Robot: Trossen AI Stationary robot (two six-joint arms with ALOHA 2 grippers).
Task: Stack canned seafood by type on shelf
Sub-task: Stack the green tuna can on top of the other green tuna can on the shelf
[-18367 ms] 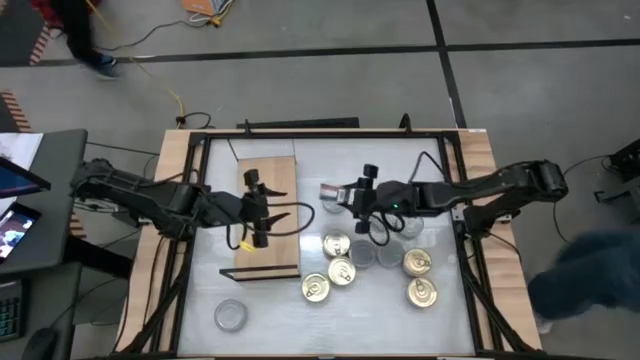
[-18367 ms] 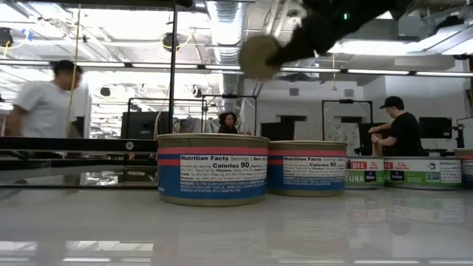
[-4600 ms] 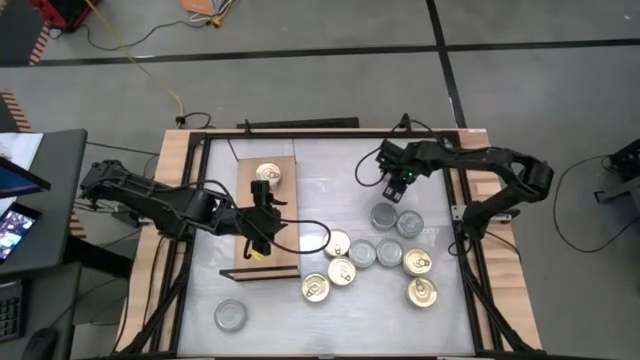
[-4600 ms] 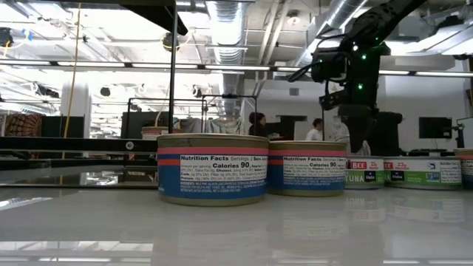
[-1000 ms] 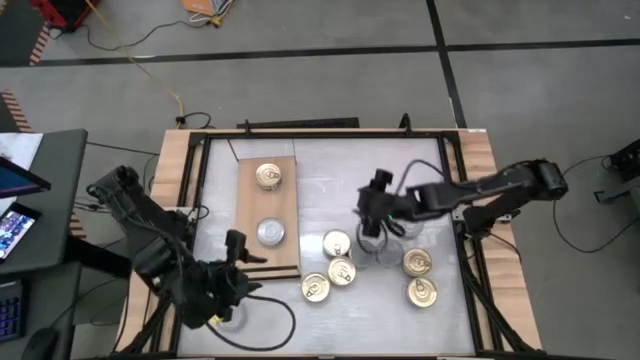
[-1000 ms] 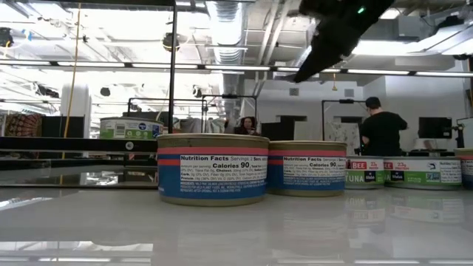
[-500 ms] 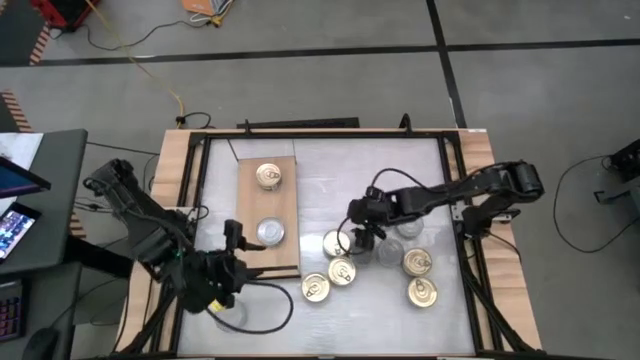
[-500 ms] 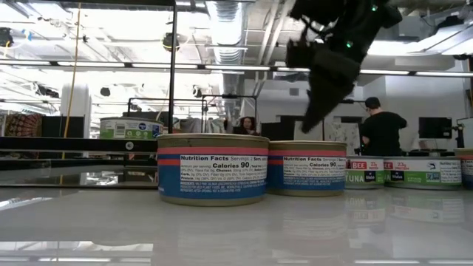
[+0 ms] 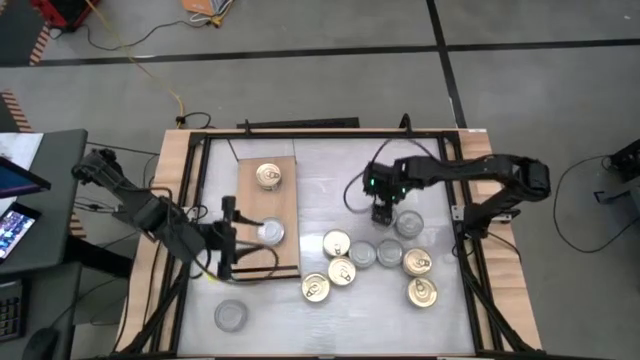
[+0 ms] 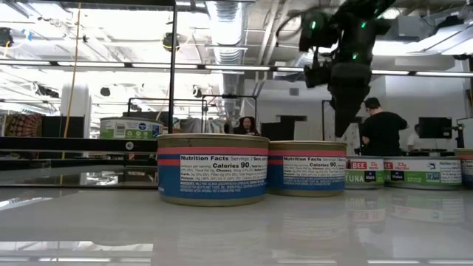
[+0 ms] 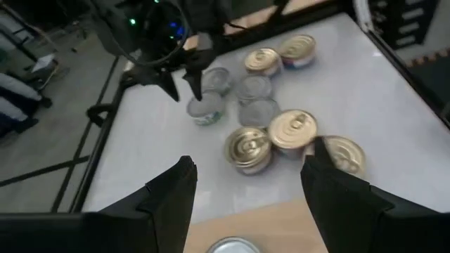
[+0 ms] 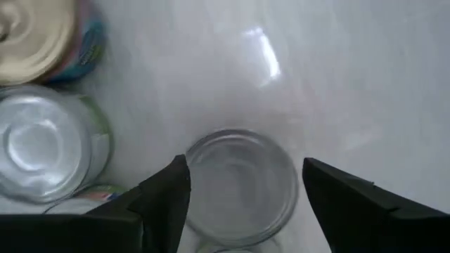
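Note:
The shelf (image 9: 268, 215) is a tan board at the table's left. On it rest a gold-topped tin (image 9: 267, 176) at the far end and a silver-topped tin (image 9: 268, 232) nearer. My left gripper (image 9: 235, 238) stands open at the board's left edge, pointing across the silver tin (image 11: 232, 246), and holds nothing. Loose canned seafood lies right of the board, gold tins (image 9: 337, 244) and silver tins (image 9: 362, 254). My right gripper (image 12: 245, 169) points down, open, above a silver tin (image 12: 239, 190), with one finger on either side and neither touching it.
A lone silver tin (image 9: 230, 315) sits near the table's front left corner. More gold tins (image 9: 422, 292) lie at the right. Wooden rails (image 9: 172, 200) border the white table. People stand in the room behind (image 10: 384, 133).
My left gripper has moved from the table's near left corner toward the far edge and come up to the board's left side. My right gripper has swung toward the gold tins and then back right over the silver tin. It has tipped to point down.

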